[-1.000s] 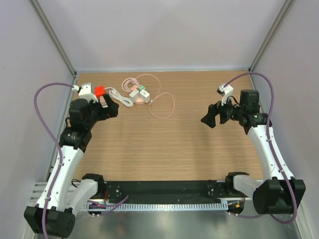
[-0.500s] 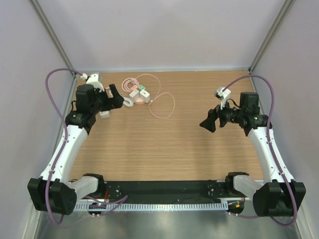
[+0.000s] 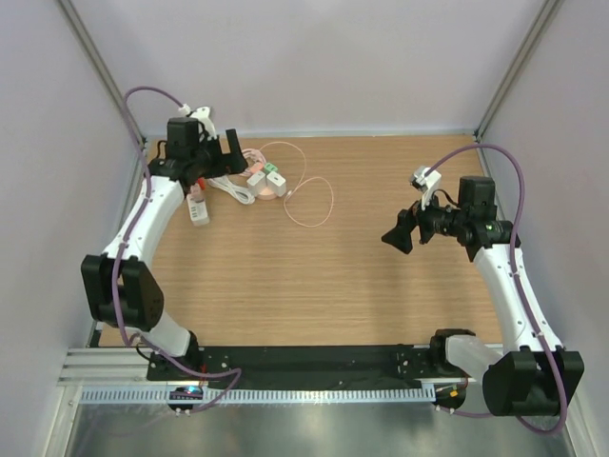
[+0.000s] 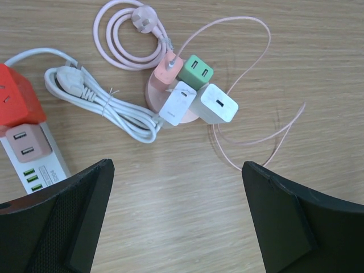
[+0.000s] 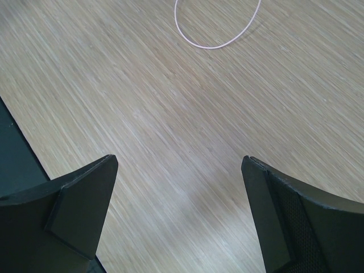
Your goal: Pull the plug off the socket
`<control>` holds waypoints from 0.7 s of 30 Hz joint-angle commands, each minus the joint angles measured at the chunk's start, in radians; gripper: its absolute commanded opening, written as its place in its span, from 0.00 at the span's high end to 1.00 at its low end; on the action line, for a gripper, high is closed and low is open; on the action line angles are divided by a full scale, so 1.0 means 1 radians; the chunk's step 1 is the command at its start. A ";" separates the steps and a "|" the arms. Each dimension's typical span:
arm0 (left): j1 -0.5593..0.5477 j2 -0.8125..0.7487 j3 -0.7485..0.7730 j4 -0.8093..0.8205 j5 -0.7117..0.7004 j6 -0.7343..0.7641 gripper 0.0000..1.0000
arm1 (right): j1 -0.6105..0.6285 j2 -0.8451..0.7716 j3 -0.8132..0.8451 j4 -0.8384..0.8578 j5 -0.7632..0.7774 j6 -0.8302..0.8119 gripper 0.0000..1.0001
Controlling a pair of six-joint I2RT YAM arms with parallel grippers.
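A round pink socket (image 4: 154, 94) lies at the back left of the table, also visible from above (image 3: 271, 189). Plugged into it are a pink plug (image 4: 168, 66), a green charger (image 4: 195, 71) and two white chargers (image 4: 177, 103) (image 4: 214, 103). My left gripper (image 4: 177, 168) hovers open just short of this cluster, nothing between its fingers; from above it sits left of the socket (image 3: 225, 156). My right gripper (image 3: 400, 231) hangs open over bare wood at the right, far from the socket, and its own view (image 5: 179, 162) shows mostly table, with part of a thin pink cable.
A white power strip (image 4: 34, 162) carrying a red cube adapter (image 4: 17, 102) lies left of the socket, with a bundled white cord (image 4: 105, 108) between them. A coiled pink cord (image 4: 122, 40) and a thin pink cable loop (image 3: 314, 205) lie around the socket. Walls close in at back and sides.
My left arm has swung from the left edge toward the back, bringing its open gripper over the power strip and close to the socket. The right arm has barely shifted.
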 commanded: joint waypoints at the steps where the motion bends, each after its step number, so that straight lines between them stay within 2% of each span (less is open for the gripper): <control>1: -0.001 0.063 0.091 -0.066 -0.019 0.048 0.00 | -0.004 -0.024 0.006 0.015 -0.024 -0.018 0.00; 5: -0.018 0.185 0.249 -0.126 -0.070 0.083 0.00 | -0.004 -0.039 0.006 0.013 -0.026 -0.017 0.00; 10: -0.056 0.356 0.412 -0.276 -0.090 0.161 0.00 | -0.004 -0.039 0.009 0.008 -0.029 -0.015 0.00; 18: -0.132 0.423 0.417 -0.303 -0.226 0.251 0.01 | -0.004 -0.039 0.015 0.001 -0.032 -0.014 0.00; 21: -0.142 0.447 0.427 -0.306 -0.251 0.261 0.05 | -0.003 -0.041 0.016 0.001 -0.031 -0.014 0.00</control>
